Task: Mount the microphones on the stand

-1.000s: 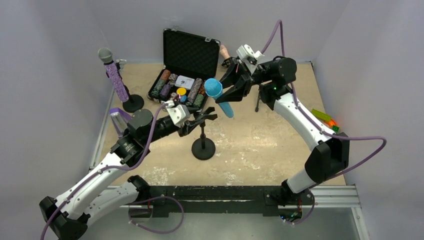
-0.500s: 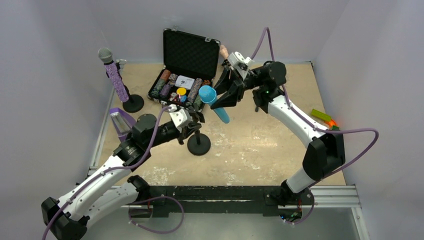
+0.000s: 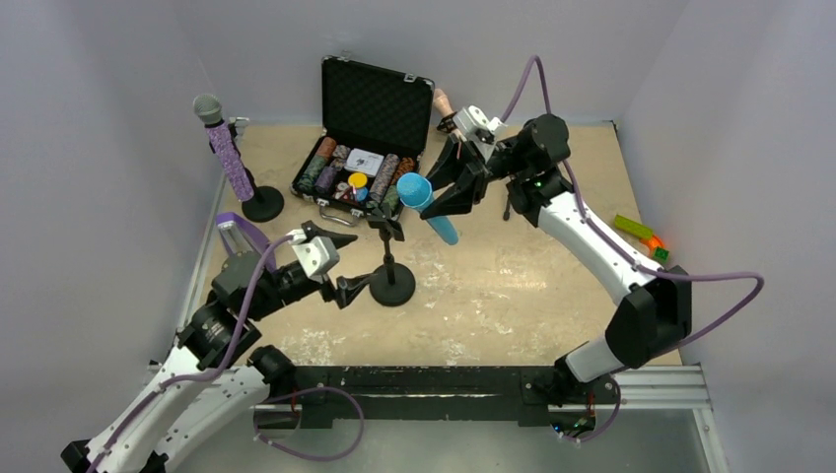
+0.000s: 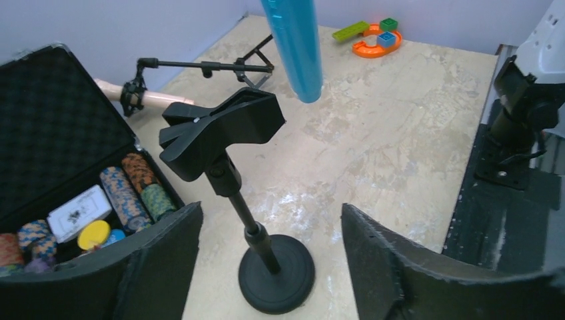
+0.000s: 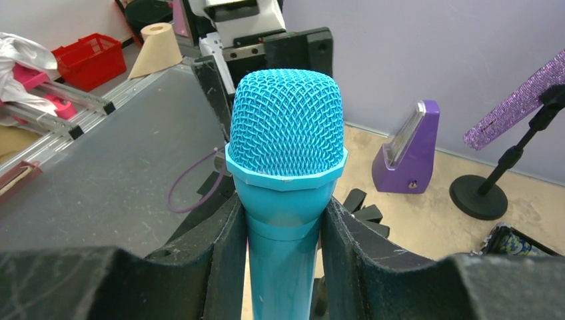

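Blue microphone [image 3: 431, 207] hangs above the table in the right end effector [image 3: 452, 187], whose fingers clamp its body just below the mesh head. Long axis: steeply tilted, head up and to the left, tail down and to the right. The empty clip [image 3: 387, 228] of the centre stand [image 3: 392, 286] lies just left of the tail, apart from it. The right arm, stretched far and left, is nearer. The left end effector [image 3: 338, 262] stands wide and empty, facing the stand's base from the left.
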Controlling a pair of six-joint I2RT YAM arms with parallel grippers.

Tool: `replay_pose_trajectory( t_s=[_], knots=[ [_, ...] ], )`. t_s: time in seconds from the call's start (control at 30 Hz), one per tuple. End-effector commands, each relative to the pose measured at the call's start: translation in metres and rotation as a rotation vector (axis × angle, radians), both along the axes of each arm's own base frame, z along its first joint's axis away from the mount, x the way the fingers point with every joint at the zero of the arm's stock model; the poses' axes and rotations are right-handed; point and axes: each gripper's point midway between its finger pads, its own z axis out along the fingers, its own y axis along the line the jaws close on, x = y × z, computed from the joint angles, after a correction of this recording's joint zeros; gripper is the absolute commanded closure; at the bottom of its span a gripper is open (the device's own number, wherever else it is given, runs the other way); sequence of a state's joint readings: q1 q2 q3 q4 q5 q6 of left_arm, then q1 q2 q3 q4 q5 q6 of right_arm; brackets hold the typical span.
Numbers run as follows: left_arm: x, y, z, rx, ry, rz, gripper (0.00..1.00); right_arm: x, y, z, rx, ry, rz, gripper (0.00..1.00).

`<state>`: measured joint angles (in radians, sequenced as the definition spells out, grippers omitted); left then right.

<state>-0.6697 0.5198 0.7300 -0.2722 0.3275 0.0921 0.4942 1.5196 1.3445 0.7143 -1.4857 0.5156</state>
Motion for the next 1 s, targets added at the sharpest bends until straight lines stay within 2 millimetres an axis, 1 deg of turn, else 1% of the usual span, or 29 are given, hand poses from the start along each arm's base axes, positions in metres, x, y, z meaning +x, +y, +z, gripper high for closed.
replay_pose_trajectory(
  t_s=[0.0,0.07,0.13,0.23,0.37,0.4,0.43,0.47,0.5,0.53,0.63,0.67,0.7,0.73,0.77,0.8,0.83,0.97],
  knots=[
    [0.011,0.012,-0.033,0.102,-0.013,0.063,0.12,-0.015,-0.011,0.007,0.009,-0.073,-0.008,1.00],
    [0.020,0.007,-0.041,0.090,-0.033,0.065,0.10,-0.019,-0.013,0.006,0.008,-0.084,-0.010,1.00],
    [0.031,0.001,-0.042,0.052,-0.058,0.077,0.09,-0.022,-0.015,0.004,0.007,-0.086,-0.011,1.00],
    [0.051,-0.008,-0.037,-0.017,-0.095,0.101,0.08,-0.029,-0.019,-0.001,0.005,-0.086,-0.004,1.00],
    [0.076,-0.023,-0.048,-0.037,-0.113,0.106,0.08,-0.037,-0.024,-0.008,0.001,-0.086,0.002,1.00],
    [0.082,-0.026,-0.044,-0.057,-0.160,0.104,0.09,-0.039,-0.025,-0.010,0.001,-0.089,0.003,1.00],
    [0.088,-0.029,-0.047,-0.065,-0.174,0.106,0.09,-0.041,-0.026,-0.012,-0.001,-0.087,0.003,1.00],
    [0.091,-0.030,-0.046,-0.079,-0.194,0.103,0.09,-0.043,-0.027,-0.013,-0.003,-0.084,0.005,1.00],
    [0.095,-0.032,-0.050,-0.084,-0.188,0.095,0.09,-0.045,-0.029,-0.014,-0.006,-0.078,0.005,1.00],
    [0.097,-0.034,-0.049,-0.094,-0.185,0.085,0.10,-0.046,-0.030,-0.014,0.004,-0.102,0.004,1.00],
    [0.103,-0.043,-0.057,-0.101,-0.145,0.048,0.16,-0.049,-0.033,-0.016,0.007,-0.111,0.004,1.00],
    [0.102,-0.046,-0.058,-0.101,-0.136,0.030,0.22,-0.050,-0.034,-0.017,0.007,-0.112,0.003,1.00],
    [0.101,-0.048,-0.060,-0.103,-0.121,0.019,0.34,-0.050,-0.035,-0.017,0.007,-0.112,0.003,1.00],
    [0.101,-0.047,-0.063,-0.108,-0.102,0.022,0.55,-0.050,-0.036,-0.018,0.007,-0.114,0.000,1.00],
    [0.100,-0.047,-0.065,-0.114,-0.091,0.025,0.69,-0.051,-0.036,-0.019,0.008,-0.115,-0.001,1.00],
    [0.099,-0.046,-0.067,-0.117,-0.078,0.032,0.74,-0.051,-0.037,-0.020,0.007,-0.114,-0.003,1.00],
    [0.098,-0.043,-0.070,-0.125,-0.061,0.047,0.77,-0.050,-0.037,-0.020,0.007,-0.114,-0.004,1.00],
    [0.095,-0.031,-0.068,-0.212,-0.033,0.149,0.95,-0.048,-0.037,-0.020,0.006,-0.113,-0.009,1.00]
  ],
)
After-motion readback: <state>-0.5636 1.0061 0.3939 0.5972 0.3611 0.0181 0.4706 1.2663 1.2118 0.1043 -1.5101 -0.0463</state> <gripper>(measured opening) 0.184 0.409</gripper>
